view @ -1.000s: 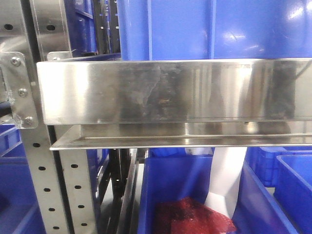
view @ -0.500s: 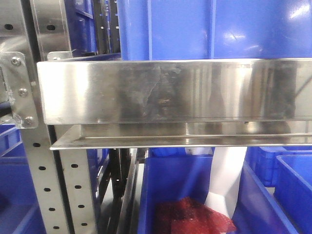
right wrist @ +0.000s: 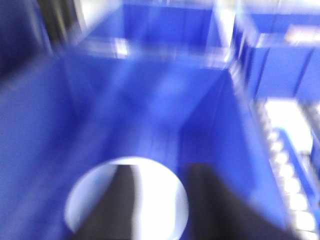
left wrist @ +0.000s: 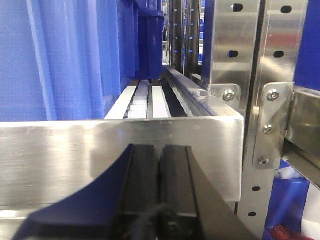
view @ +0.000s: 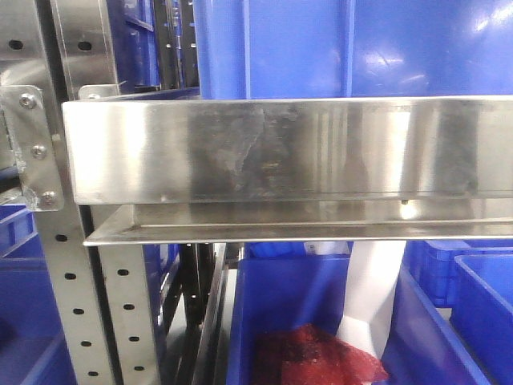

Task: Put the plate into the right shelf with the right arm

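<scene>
Inside a blue bin [right wrist: 150, 100], the plate [right wrist: 155, 200] is lying flat well below the right gripper [right wrist: 160, 210], whose slightly open fingers are not around it.

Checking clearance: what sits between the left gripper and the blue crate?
The shelf's steel front lip, in the left wrist view, separates left gripper from blue crate.

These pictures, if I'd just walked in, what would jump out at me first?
Probably the shiny steel shelf stretching across the front view, with blue bins above and below it, one holding something red. In the blurred right wrist view, a white plate lies inside a blue bin, partly behind the dark right gripper. The left gripper sits closed before the shelf's lip.
</scene>
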Motion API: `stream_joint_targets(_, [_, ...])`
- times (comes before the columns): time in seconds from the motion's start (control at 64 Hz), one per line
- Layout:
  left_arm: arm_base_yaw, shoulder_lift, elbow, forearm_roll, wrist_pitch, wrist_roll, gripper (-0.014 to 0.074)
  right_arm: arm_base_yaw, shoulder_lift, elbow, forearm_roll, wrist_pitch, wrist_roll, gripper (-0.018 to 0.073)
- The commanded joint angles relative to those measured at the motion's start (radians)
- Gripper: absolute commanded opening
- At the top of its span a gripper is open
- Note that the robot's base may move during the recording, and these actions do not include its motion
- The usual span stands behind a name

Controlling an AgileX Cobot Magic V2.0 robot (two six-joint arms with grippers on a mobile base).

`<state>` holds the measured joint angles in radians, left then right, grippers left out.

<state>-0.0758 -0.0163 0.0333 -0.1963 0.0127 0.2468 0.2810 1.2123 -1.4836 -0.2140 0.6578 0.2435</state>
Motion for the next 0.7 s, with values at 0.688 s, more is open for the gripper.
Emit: stream_joint_targets(0.688, [-0.004,-0.010,0.008,-0.002,-0.089,-0.002,-0.0047,-0.003,-0.905,0.834,-0.028,-0.266,-0.006,0.0056])
